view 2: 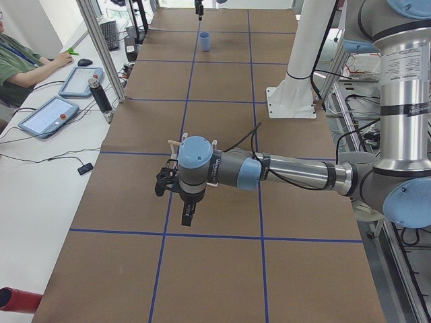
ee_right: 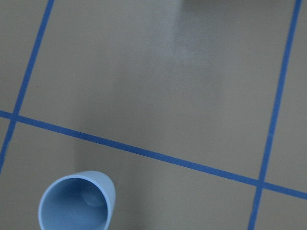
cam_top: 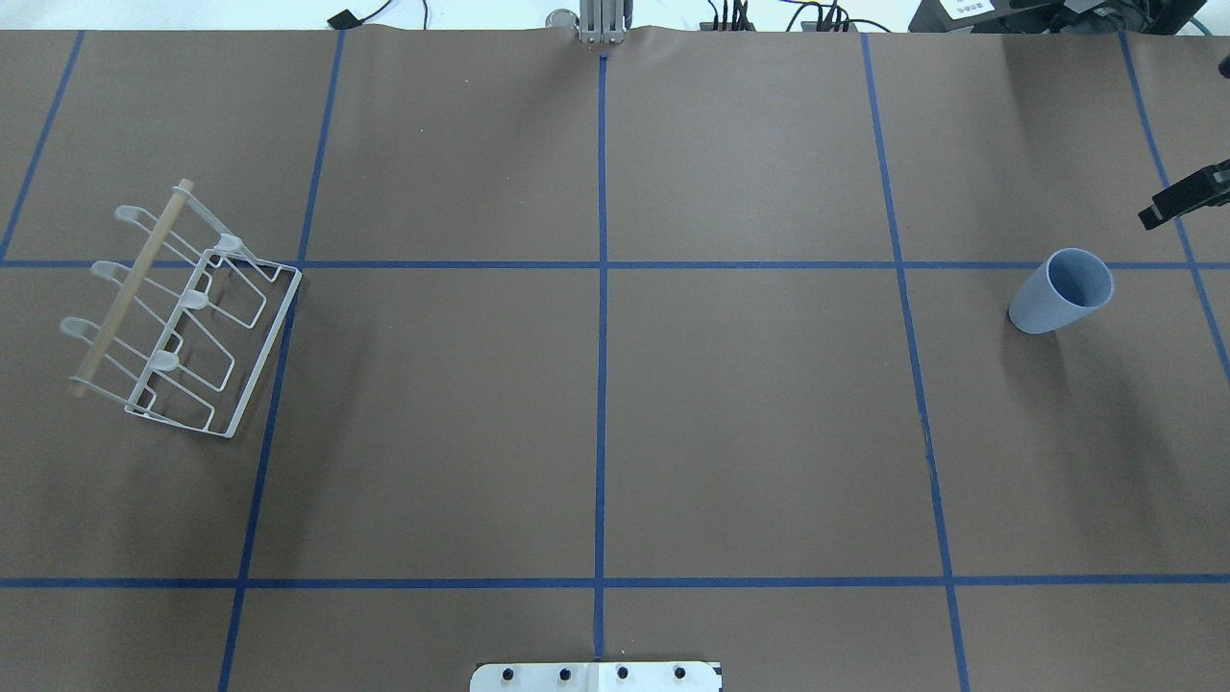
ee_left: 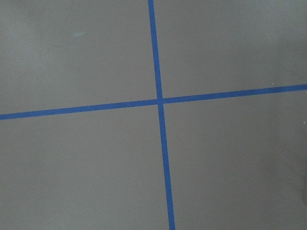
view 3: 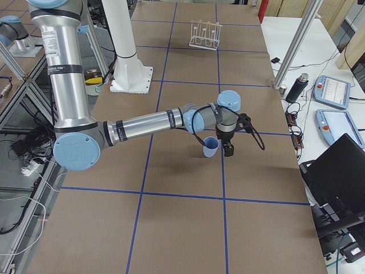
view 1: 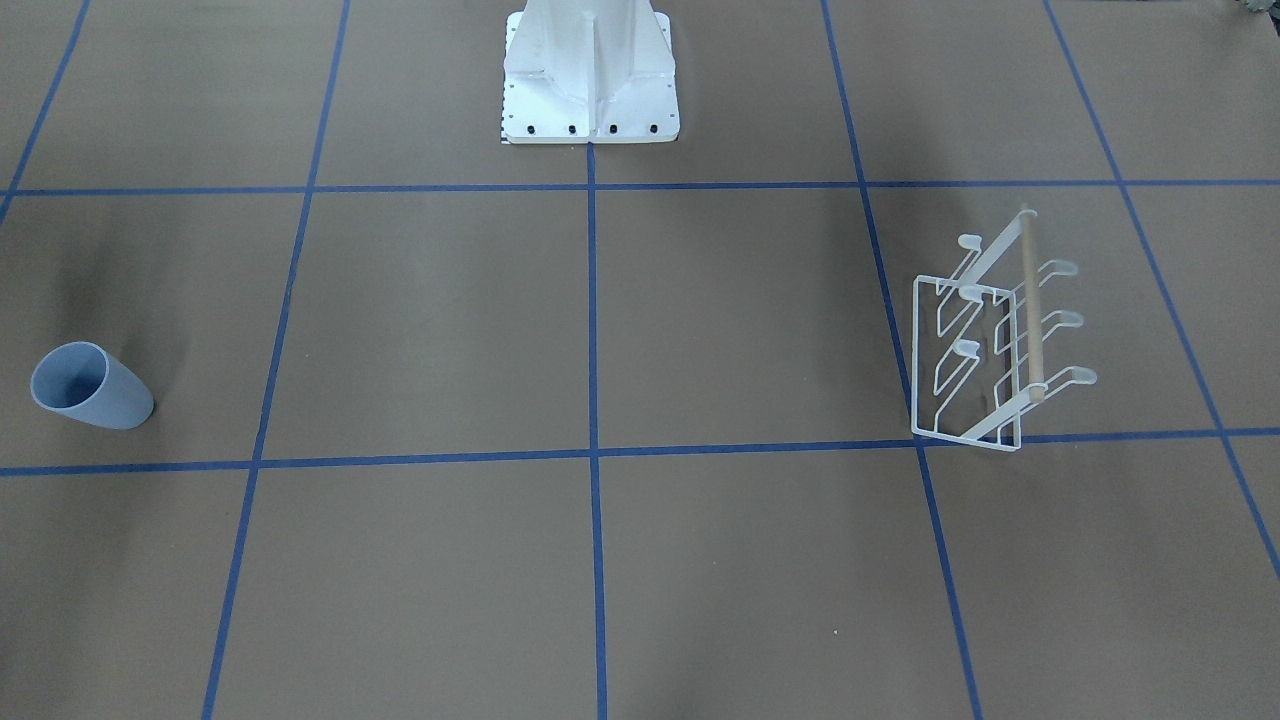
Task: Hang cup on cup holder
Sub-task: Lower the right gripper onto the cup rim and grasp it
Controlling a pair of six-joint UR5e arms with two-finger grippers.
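Observation:
The pale blue cup (cam_top: 1060, 291) stands upright, mouth up, on the brown table on the robot's right; it also shows in the front view (view 1: 90, 385) and in the right wrist view (ee_right: 76, 201). The white wire cup holder (cam_top: 173, 317) with its wooden dowel stands far off on the robot's left (view 1: 990, 340). My right gripper (view 3: 228, 150) hovers beside the cup, apart from it; only a black edge of it shows overhead (cam_top: 1187, 197). My left gripper (view 2: 186, 217) hangs above the table near the rack. I cannot tell whether either is open.
The white robot pedestal (view 1: 590, 70) stands at the table's middle near edge. Blue tape lines (ee_left: 158, 101) grid the table. On the operators' side are tablets (view 2: 50, 114), a black bottle (view 2: 100, 94), aluminium posts and a laptop (view 3: 336, 177).

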